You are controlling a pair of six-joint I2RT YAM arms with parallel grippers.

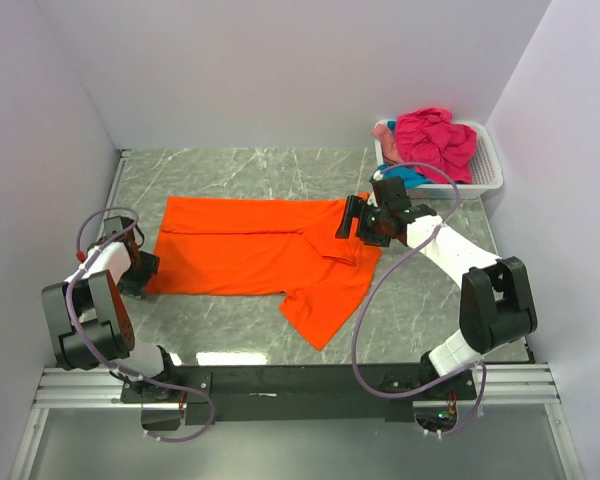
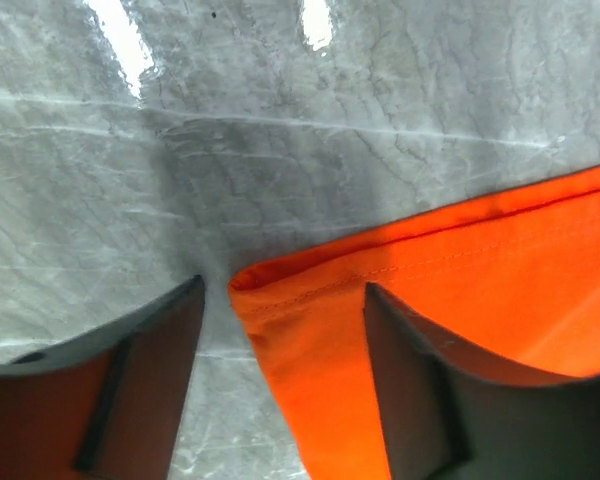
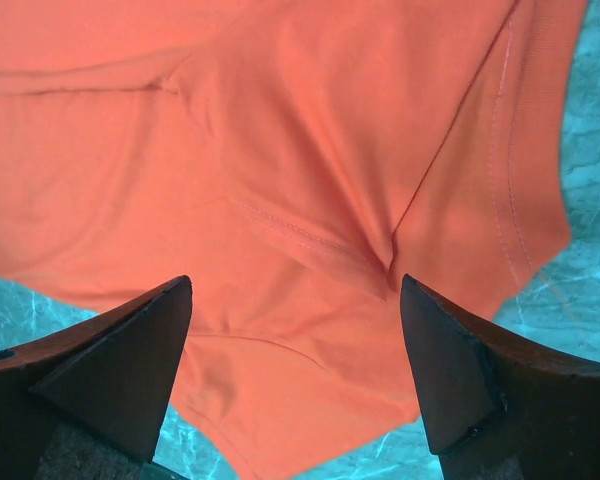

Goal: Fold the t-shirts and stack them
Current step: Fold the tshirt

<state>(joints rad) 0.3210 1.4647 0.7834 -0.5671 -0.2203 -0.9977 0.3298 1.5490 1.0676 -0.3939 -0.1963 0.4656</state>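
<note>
Four shirts, one basket, two claws counted. The orange shirt (image 1: 250, 250) lies flat mid-table, with one sleeve toward 5 o'clock. The magenta shirt (image 1: 435, 135), teal shirt (image 1: 410, 177) and pale pink shirt (image 1: 384, 133) are bunched in the basket (image 1: 485, 170) at 1 o'clock; the teal and pink ones are mostly hidden. At the orange shirt's 9 o'clock corner the left claw (image 2: 282, 295) straddles the cloth, jaws apart. At 3 o'clock the right claw (image 3: 295, 285) stands wide above the cloth, gripping nothing.

A grey, marble-veined tabletop (image 1: 240, 170) fills the floor of the booth, with pale glare patches near its near edge. A white slatted plastic basket (image 1: 490, 172) stands in the far right corner, touching the right wall. Plain pale lavender walls (image 1: 280, 70) close off the left, far and right edges. A silver metal frame (image 1: 80, 385) runs along the near edge.
</note>
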